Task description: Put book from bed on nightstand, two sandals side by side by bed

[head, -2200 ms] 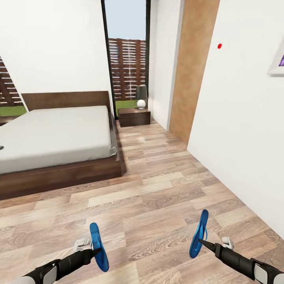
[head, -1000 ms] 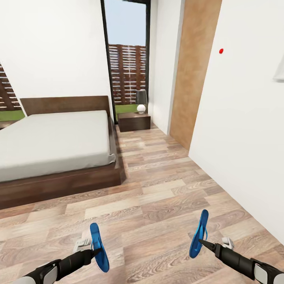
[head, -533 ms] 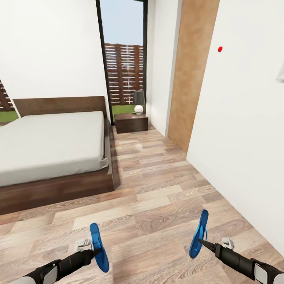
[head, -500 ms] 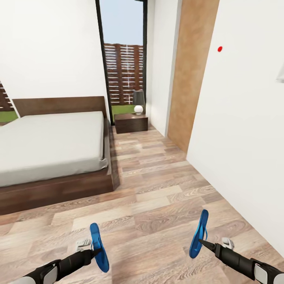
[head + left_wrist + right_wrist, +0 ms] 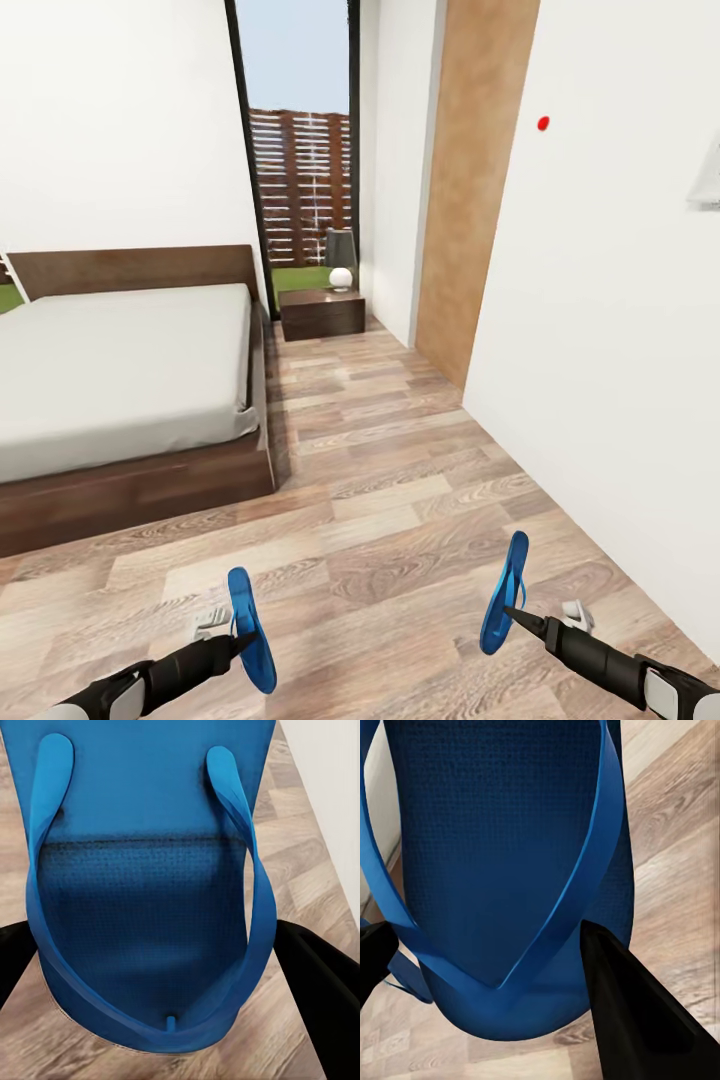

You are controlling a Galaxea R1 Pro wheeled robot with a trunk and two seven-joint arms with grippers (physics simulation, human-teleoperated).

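Bedroom: white walls, wood-plank floor (image 5: 400, 520), tall dark-framed window (image 5: 300, 150) with slatted fence beyond.
Bed (image 5: 120, 370): pale grey mattress on low dark frame, at left of head view, well ahead of both arms.
Nightstand (image 5: 320, 313): against far wall just beside bed's head end (lamp (image 5: 340, 258) on top).
Left sandal (image 5: 250, 630): bright blue, held on edge above floor, clamped by left gripper (image 5: 238, 640); black fingers (image 5: 315, 982) pressed on both sides of sole.
Right sandal (image 5: 503, 592): bright blue, also on edge, pinched at toe end by right gripper (image 5: 515, 615); finger (image 5: 630, 1012) against strap.
Sandals: well apart, over open floor.
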